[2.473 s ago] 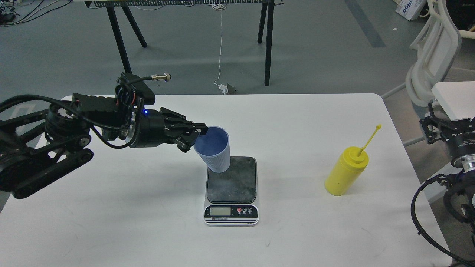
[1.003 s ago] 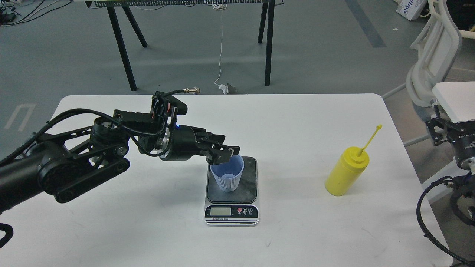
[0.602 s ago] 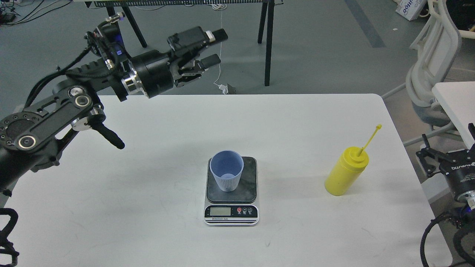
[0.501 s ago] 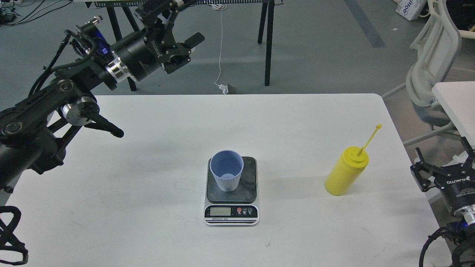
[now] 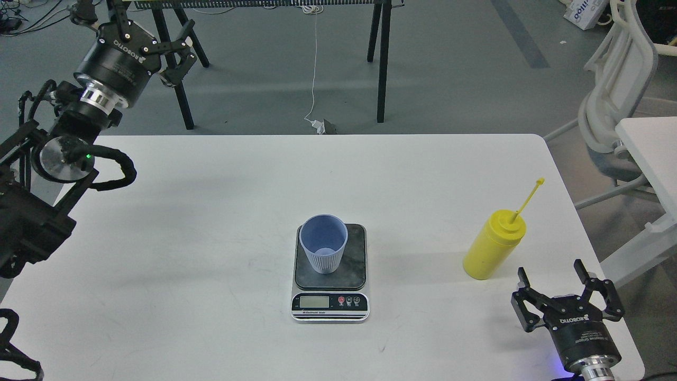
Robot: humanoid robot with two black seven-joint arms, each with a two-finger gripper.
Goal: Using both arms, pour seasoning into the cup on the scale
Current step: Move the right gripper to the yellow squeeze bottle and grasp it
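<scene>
Ribbed tapered cup (image 5: 323, 243) on flat scale (image 5: 330, 275)

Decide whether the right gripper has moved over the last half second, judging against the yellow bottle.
Yes. The right gripper has come in over the table's near right corner, open, and now sits just below the seasoning bottle, closer than before.

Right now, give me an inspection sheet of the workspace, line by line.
Surface: white table, faint scuffs.
Job's things: blue cup upright on the scale; yellow seasoning bottle upright to its right, nozzle raised.
Clutter: nothing seen.
Grippers: left gripper raised at far left, open, empty; right gripper open, just short of the bottle.
Cables: white cord on the floor.
Surroundings: black trestle legs, white chair.
</scene>
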